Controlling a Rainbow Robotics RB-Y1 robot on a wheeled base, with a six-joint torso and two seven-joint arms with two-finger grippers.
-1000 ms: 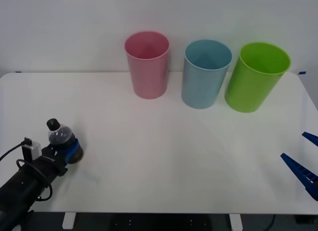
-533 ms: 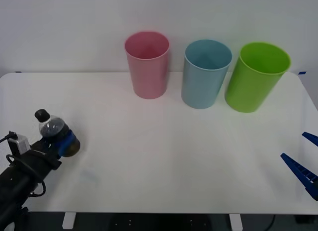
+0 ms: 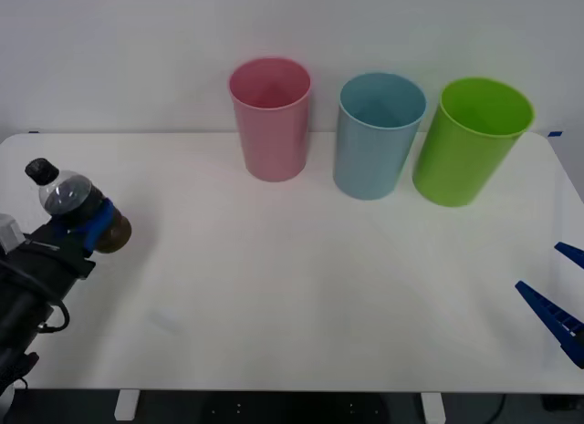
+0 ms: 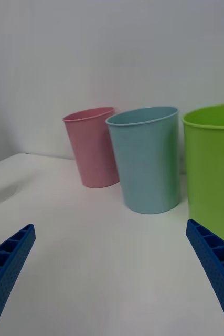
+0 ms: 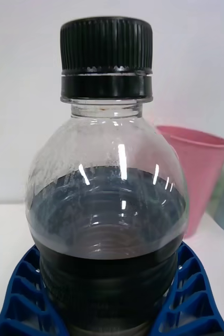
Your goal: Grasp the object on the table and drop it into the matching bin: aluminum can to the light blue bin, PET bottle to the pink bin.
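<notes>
A plain, pale grey-white wall (image 3: 109,50) runs across the back of the scene, bare and evenly lit. Before it lies a wide white worktop (image 3: 301,296) with rounded corners, under soft light that casts only faint shadows. Below its front edge the floor (image 3: 301,408) looks dark.

L tool (image 3: 87,225) clamped round load, raised at L edge; R tool (image 3: 558,296) spread, idle at R edge
</notes>
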